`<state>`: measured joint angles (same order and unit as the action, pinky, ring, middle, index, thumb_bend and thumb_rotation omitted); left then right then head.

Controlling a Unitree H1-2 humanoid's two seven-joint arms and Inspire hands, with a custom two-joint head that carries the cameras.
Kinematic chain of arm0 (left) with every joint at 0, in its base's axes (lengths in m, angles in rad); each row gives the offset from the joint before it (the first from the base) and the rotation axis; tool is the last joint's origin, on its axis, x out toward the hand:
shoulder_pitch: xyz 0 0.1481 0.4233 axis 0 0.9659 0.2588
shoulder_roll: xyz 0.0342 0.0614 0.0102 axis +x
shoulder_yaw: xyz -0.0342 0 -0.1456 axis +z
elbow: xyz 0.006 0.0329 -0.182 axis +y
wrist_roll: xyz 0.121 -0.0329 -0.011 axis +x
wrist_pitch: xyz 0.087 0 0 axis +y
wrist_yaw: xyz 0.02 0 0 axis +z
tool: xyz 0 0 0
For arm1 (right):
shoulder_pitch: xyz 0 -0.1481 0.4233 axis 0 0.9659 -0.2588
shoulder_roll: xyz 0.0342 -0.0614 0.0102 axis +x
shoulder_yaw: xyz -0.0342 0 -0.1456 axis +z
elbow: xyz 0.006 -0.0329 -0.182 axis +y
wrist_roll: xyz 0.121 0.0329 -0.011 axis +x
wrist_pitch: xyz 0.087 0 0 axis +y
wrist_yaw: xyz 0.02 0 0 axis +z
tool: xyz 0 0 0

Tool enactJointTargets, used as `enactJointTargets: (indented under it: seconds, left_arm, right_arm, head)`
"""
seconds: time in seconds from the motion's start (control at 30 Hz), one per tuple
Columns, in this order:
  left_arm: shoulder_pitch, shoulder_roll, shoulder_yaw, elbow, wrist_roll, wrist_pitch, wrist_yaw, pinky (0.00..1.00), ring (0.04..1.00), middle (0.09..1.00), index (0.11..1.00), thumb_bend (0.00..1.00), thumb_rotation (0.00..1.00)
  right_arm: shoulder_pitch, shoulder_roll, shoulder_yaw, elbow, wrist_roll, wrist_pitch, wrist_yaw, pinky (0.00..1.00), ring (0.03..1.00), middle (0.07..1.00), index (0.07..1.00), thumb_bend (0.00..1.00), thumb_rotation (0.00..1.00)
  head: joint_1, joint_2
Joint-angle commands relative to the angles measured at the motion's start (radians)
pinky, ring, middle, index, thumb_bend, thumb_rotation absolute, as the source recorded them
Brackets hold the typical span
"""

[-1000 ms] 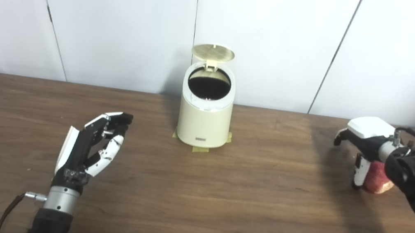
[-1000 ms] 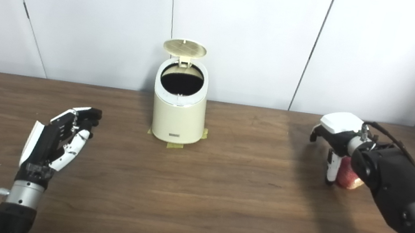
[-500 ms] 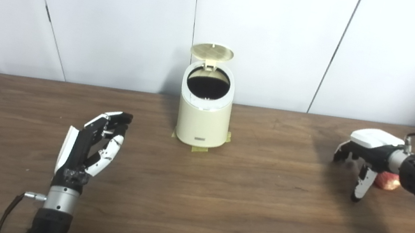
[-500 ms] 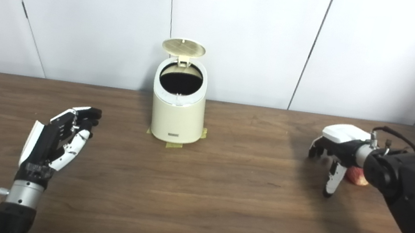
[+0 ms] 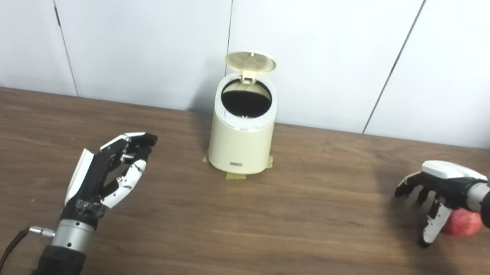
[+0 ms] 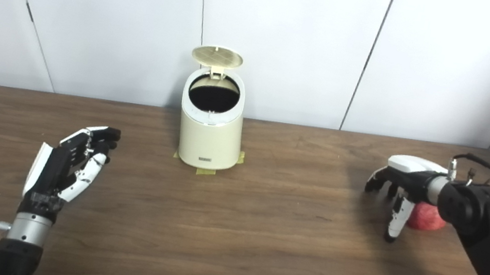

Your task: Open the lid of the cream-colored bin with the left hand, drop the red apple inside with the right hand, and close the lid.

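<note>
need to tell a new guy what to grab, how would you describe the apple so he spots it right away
Start at the brown wooden table and go to its right side, well away from the cream-colored bin at the back centre. There the right hand hovers with its fingers spread, and the red apple sits on the table beneath it. It is the only small, round, red thing there.

Cream-colored bin (image 5: 239,144) upright at the counter's far middle, round lid (image 5: 250,61) flipped up at the back, dark mouth exposed. Red apple (image 5: 462,223) on the counter far right, partly hidden, seemingly resting free.
</note>
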<state>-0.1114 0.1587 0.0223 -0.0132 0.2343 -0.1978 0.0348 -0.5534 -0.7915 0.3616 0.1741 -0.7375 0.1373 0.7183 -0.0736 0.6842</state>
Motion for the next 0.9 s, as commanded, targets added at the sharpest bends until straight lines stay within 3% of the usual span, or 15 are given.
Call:
enactJointTargets:
  seconds: [0.0, 0.13, 0.37, 0.5, 0.63, 0.87]
  left_arm:
    - [-0.034, 0.010, 0.002, -0.027, -0.002, -0.028, 0.006, 0.59, 0.713, 0.737, 0.718, 0.26, 0.57]
    - [-0.032, 0.011, 0.002, -0.030, -0.006, -0.031, 0.002, 0.60, 0.715, 0.740, 0.720, 0.26, 0.56]
    - [-0.033, 0.014, 0.001, -0.030, 0.003, -0.035, 0.005, 0.59, 0.713, 0.737, 0.720, 0.26, 0.58]
    - [-0.034, 0.012, 0.004, -0.028, -0.007, -0.031, 0.005, 0.59, 0.712, 0.735, 0.719, 0.27, 0.58]
    - [-0.036, 0.016, 0.004, -0.021, -0.009, -0.038, 0.003, 0.59, 0.717, 0.739, 0.723, 0.27, 0.58]
    - [-0.038, 0.025, 0.005, -0.009, -0.020, -0.052, -0.001, 0.59, 0.716, 0.739, 0.722, 0.28, 0.58]
  right_arm:
    - [-0.024, -0.044, 0.025, -0.002, -0.035, -0.006, 0.046, 0.62, 0.785, 0.841, 0.785, 0.96, 0.14]
    - [-0.039, -0.061, 0.073, -0.009, -0.083, -0.035, 0.072, 0.61, 0.757, 0.832, 0.793, 0.96, 0.19]
    - [-0.045, -0.095, 0.122, -0.048, -0.166, -0.115, 0.063, 0.61, 0.775, 0.851, 0.790, 0.95, 0.18]
    - [-0.035, -0.114, 0.109, -0.077, -0.184, -0.124, 0.073, 0.62, 0.770, 0.844, 0.787, 0.97, 0.18]
    - [-0.026, -0.125, 0.104, -0.094, -0.215, -0.106, 0.085, 0.57, 0.723, 0.854, 0.790, 0.98, 0.20]
    - [0.029, -0.144, 0.030, -0.136, -0.203, -0.075, 0.077, 0.55, 0.691, 0.816, 0.809, 0.99, 0.20]
  head:
    - [-0.001, 0.000]
    - [-0.007, 0.002]
    - [-0.011, 0.006]
    - [-0.027, 0.006]
    - [-0.031, 0.006]
    - [-0.047, 0.008]
